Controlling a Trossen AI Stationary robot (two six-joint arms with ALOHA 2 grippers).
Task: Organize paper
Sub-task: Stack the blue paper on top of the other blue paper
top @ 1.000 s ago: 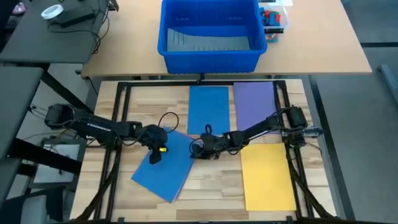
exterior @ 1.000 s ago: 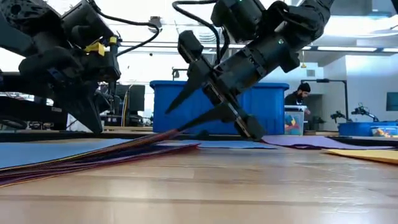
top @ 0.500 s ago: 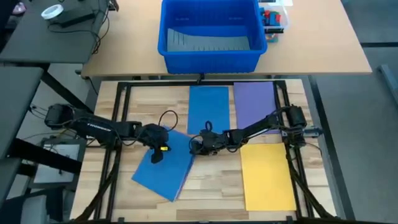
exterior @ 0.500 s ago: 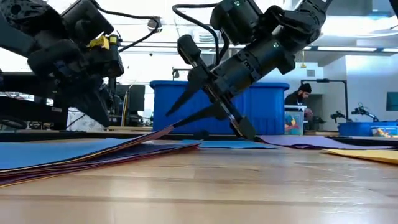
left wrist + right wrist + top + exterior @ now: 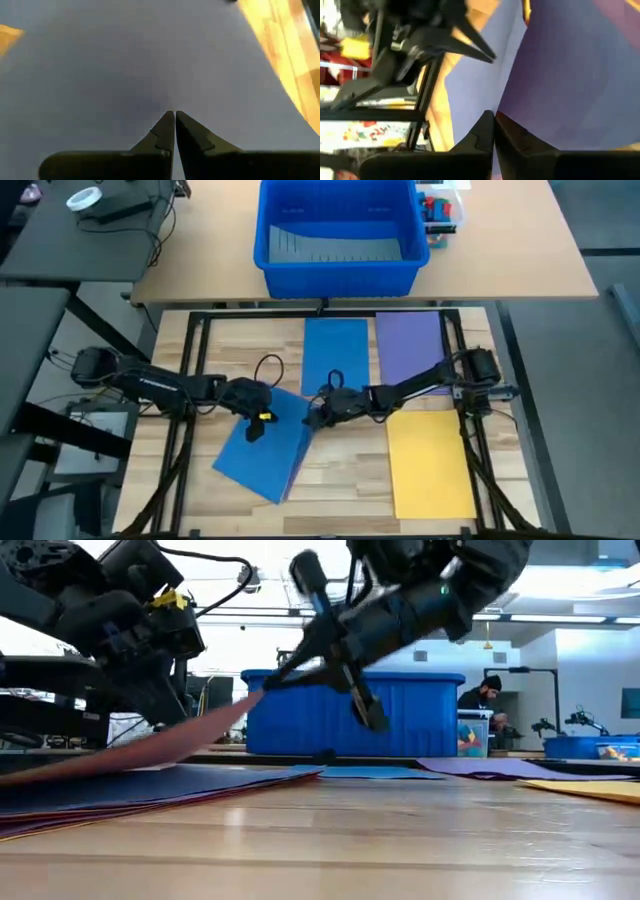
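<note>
At the centre of the high view the right gripper (image 5: pixel 314 421) pinches the near corner of the top blue sheet (image 5: pixel 268 450) of the skewed stack at lower left, its fingers (image 5: pixel 487 131) closed on the paper's edge — that edge is lifted off the wooden surface (image 5: pixel 340 490). The left gripper (image 5: pixel 252 430) hovers just above the same stack with fingers (image 5: pixel 170 127) together. Single sheets lie flat — blue paper (image 5: pixel 336 354), purple paper (image 5: pixel 410 346), yellow paper (image 5: pixel 430 462).

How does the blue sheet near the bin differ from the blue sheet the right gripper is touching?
The far blue sheet lies flat and square to the table; the near blue sheet sits skewed atop a stack, one edge lifted by the right gripper, with the left gripper just above it. Both look alike in shape.
</note>
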